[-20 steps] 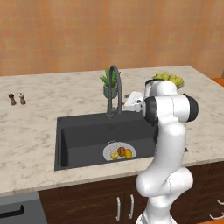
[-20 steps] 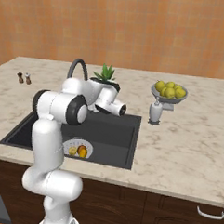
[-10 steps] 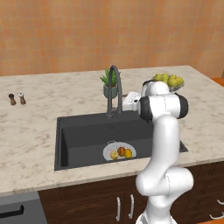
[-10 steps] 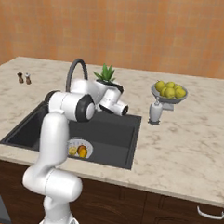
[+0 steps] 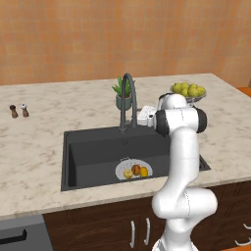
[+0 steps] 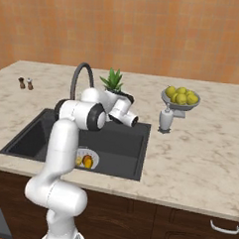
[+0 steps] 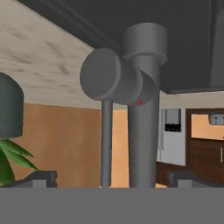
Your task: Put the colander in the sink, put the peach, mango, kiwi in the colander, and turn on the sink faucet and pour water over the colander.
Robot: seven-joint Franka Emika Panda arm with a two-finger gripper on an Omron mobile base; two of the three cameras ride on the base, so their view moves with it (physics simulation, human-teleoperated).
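Observation:
The dark sink (image 5: 88, 152) holds the pale colander (image 5: 122, 166) on its floor, right of the middle. The peach, mango and kiwi (image 5: 136, 171) lie together in it, too small to tell apart. The colander (image 6: 80, 151) also shows past my arm in the right base view. The gooseneck sink faucet (image 5: 126, 100) stands at the back rim. In the hand view my gripper (image 7: 113, 178) is open, close up to the faucet's stem (image 7: 144, 113) and round handle (image 7: 111, 81). Its fingertips (image 7: 41, 177) stand wide on either side, touching nothing. No water shows.
A potted plant (image 5: 120, 95) stands right behind the faucet. A footed glass bowl of yellow-green fruit (image 5: 188, 91) and a small white dispenser (image 6: 165, 119) sit on the counter to the right. Two shakers (image 5: 18, 111) stand far left.
My arm's elbow has swung and risen a little, while the hand has stayed by the faucet's base. The gripper remains open. The colander and fruit have not moved.

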